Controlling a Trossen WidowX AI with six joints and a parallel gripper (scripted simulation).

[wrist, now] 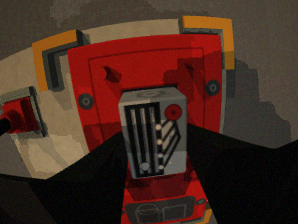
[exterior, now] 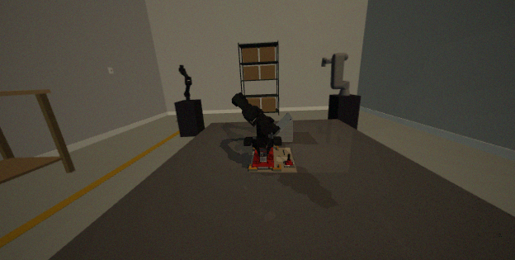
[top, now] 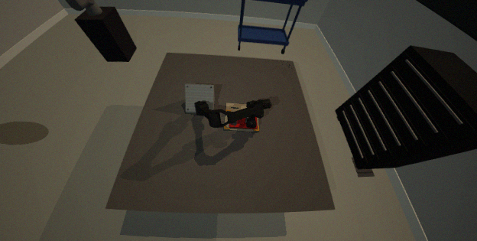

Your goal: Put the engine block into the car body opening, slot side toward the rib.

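Note:
The grey engine block (wrist: 154, 132) (exterior: 263, 158) is between the fingers of my gripper (wrist: 154, 134) (exterior: 264, 153), which is shut on it. Its face with dark slots and a red round mark shows in the wrist view. The block stands over the middle of the red car body (wrist: 145, 44) (exterior: 257, 166) (top: 234, 125). A dark edge of the opening shows just behind the block's top. The rest of the opening and the rib are hidden by the block and fingers. I cannot tell how deep the block's lower end sits.
The car body lies on a pale board (wrist: 65, 156) (exterior: 281, 158) between orange corner brackets (wrist: 207, 22) (wrist: 61, 38). A small red part with a black stick (wrist: 22, 114) (exterior: 289, 163) is beside the car body. A pale ribbed panel (top: 199, 95) (exterior: 287, 134) stands behind the board in the exterior view.

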